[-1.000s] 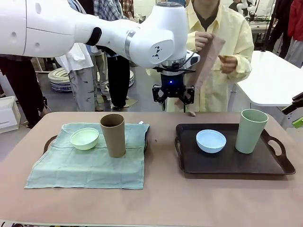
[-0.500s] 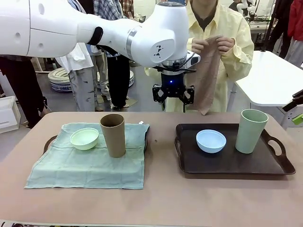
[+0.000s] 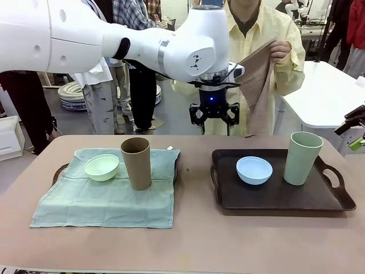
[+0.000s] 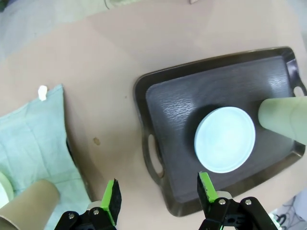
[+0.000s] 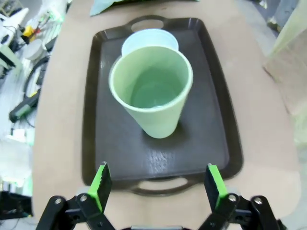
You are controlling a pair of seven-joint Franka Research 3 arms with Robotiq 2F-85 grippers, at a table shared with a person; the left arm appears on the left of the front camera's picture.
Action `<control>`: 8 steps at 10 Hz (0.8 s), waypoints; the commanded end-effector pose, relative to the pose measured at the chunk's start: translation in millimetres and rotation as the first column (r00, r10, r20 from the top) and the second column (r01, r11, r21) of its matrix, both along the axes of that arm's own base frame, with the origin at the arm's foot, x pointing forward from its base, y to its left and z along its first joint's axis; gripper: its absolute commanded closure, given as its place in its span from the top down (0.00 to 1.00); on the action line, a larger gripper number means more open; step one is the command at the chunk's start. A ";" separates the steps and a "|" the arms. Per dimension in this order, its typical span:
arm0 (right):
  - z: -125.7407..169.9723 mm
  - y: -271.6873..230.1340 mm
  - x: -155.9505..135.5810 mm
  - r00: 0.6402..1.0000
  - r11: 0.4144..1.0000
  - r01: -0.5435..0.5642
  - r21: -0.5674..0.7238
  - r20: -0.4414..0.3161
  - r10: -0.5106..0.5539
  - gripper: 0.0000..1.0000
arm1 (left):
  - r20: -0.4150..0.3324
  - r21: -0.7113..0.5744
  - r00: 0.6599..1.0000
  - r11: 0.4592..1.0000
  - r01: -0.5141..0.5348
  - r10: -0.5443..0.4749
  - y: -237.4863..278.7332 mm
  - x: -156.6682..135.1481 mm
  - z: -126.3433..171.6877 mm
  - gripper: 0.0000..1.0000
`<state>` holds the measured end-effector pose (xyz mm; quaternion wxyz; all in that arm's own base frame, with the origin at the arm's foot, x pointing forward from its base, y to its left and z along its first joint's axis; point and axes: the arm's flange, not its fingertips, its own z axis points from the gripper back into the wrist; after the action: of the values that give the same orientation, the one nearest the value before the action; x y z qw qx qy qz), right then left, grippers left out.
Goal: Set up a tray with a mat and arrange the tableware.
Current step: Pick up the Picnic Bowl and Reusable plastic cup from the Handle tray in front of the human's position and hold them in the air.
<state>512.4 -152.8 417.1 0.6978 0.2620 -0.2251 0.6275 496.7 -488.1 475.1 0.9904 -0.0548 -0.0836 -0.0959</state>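
From where I stand, the job looks about half done. On the surface [image 3: 188,240] sit two trays side by side. The left tray [image 3: 60,170] is nearly hidden under its green mat [image 3: 85,200], which hangs over the near rim onto the surface. The right tray [image 3: 274,197] is bare and dark, with no mat in it.

The mat I take to be meant for it is a brown one [image 3: 259,85]. It hangs from the person's hand [image 3: 279,50] at the far side, just above the surface edge.

The brown cup [image 3: 136,162] stands upright on the green mat. The green cup [image 3: 302,158] stands upright at the right end of the bare tray. The mint bowl [image 3: 102,166] sits just left of the brown cup, and the blue bowl [image 3: 254,170] sits near the middle of the right tray.

So the left setting seems finished. For the right one, I reckon the cup and bowl must come off, the brown mat go down, and both go back.

The left tool [image 3: 215,130] hovers over the far edge between the trays, jaws apart and empty. The right tool [image 5: 157,187] hangs off to the right of the green cup, jaws wide and empty.
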 end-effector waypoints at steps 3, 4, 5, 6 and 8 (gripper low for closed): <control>-11.6 -17.1 46.4 1.000 0.995 -0.003 0.096 -0.028 0.005 1.00 | 0.021 0.002 0.997 0.997 0.076 -0.076 -36.4 -5.1 -15.0 0.84; -20.0 -5.4 48.8 0.999 0.992 -0.011 0.125 -0.033 0.015 1.00 | 0.017 0.014 0.997 0.997 0.073 -0.073 -41.3 0.2 -20.2 0.84; -29.9 5.7 47.6 0.998 0.991 -0.012 0.136 -0.052 0.019 1.00 | 0.012 0.021 0.998 0.998 0.066 -0.066 -44.9 5.0 -26.8 0.84; -37.9 16.3 44.2 0.998 0.988 -0.010 0.155 -0.061 0.019 1.00 | 0.004 0.025 0.998 0.998 0.059 -0.059 -46.4 8.6 -30.1 0.84; -49.3 34.0 37.2 0.998 0.990 -0.008 0.143 -0.056 0.017 1.00 | 0.007 0.017 0.999 0.999 0.050 -0.050 -47.2 12.1 -31.5 0.84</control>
<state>557.1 -125.6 370.4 0.6716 0.3379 -0.2384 0.6148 504.9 -529.5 436.6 0.9883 -0.0524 -0.0799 -0.1187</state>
